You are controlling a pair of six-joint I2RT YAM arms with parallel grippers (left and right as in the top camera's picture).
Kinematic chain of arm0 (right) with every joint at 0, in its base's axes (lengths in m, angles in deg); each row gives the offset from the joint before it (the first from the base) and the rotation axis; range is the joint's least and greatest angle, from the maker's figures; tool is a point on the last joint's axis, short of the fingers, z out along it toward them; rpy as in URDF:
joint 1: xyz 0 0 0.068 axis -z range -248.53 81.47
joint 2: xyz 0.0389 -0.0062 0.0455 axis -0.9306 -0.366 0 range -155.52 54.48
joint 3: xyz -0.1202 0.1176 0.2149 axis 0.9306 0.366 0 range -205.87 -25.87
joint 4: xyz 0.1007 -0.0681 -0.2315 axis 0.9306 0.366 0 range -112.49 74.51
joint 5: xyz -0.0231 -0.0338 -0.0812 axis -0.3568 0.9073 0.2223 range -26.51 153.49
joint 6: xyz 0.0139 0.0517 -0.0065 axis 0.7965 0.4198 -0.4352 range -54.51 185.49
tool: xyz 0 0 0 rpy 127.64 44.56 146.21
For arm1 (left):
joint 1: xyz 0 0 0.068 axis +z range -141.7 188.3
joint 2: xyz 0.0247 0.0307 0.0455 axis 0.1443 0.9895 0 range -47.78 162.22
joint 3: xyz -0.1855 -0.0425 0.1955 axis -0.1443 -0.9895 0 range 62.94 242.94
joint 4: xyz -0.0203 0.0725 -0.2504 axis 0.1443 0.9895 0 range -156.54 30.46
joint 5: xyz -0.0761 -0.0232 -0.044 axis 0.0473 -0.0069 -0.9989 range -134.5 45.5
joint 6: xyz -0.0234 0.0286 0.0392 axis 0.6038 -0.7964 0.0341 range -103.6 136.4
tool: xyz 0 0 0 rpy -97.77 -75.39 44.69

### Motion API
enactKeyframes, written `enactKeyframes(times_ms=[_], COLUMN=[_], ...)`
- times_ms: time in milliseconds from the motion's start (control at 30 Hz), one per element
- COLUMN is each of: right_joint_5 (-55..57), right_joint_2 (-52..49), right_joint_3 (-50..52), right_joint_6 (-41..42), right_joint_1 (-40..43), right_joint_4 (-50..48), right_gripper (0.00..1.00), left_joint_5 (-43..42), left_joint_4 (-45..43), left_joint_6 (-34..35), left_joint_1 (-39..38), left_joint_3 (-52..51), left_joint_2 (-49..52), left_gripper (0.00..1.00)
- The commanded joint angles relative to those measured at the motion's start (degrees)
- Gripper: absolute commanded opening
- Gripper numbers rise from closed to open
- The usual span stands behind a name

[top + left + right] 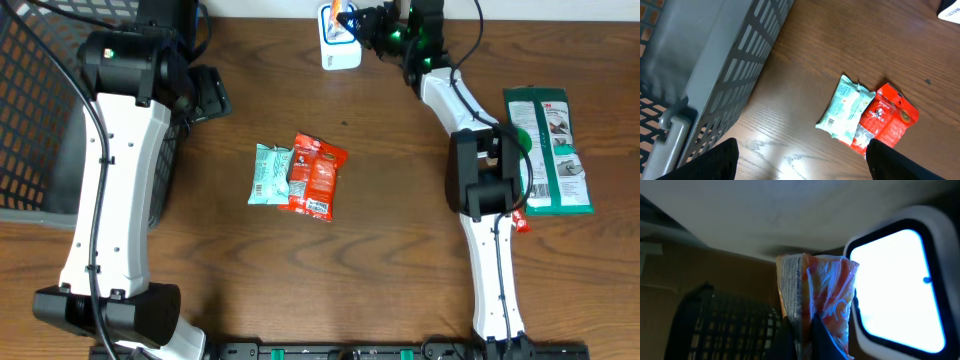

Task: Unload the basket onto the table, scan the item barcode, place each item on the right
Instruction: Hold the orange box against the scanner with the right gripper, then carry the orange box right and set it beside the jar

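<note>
My right gripper is shut on an orange snack packet and holds it upright just left of the scanner's glowing window. From overhead, that gripper and the packet sit right by the white scanner at the table's far edge. I cannot make out a barcode on the packet. My left gripper is open and empty, hovering over bare wood beside the basket. Its fingers are spread wide.
A mint-green packet and a red packet lie side by side mid-table, also in the left wrist view. A grey mesh basket stands at the left edge. A green 3M package lies at the right.
</note>
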Motion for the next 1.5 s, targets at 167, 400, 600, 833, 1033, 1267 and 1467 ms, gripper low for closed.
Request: enactKeyframes(times_ms=[167, 400, 600, 833, 1033, 1267, 1467], right_joint_5=[-1.55, 12.87, 36.41, 51.17, 72.43, 77.31, 76.41], right_joint_2=[26.10, 39.82, 39.67, 36.28, 36.26, 36.26, 36.30], right_joint_3=[-0.87, -0.85, -0.74, 6.23, 18.23, 28.00, 29.16], right_joint_6=[-19.80, -42.45, -50.86, -50.95, -43.39, -41.55, -41.55], right_joint_1=[1.51, 5.46, 10.80, 13.51, 13.86, 17.05, 19.91], right_joint_4=[33.57, 68.15, 88.54, 96.43, 94.31, 88.17, 86.64], right_gripper=[0.01, 0.01, 0.01, 0.01, 0.01, 0.01, 0.50], left_joint_5=[0.92, 0.92, 0.92, 0.92, 0.92, 0.92, 0.92], left_joint_4=[0.22, 0.22, 0.22, 0.22, 0.22, 0.22, 0.22], left_joint_6=[-0.76, -0.76, -0.76, -0.76, -0.76, -0.76, -0.76], left_joint_1=[0.02, 0.02, 0.02, 0.02, 0.02, 0.02, 0.02], left_joint_3=[0.17, 0.17, 0.17, 0.17, 0.17, 0.17, 0.17], left_joint_2=[-0.33, -0.33, -0.33, -0.33, -0.33, -0.33, -0.33], left_gripper=[0.82, 0.82, 0.82, 0.82, 0.82, 0.82, 0.82])
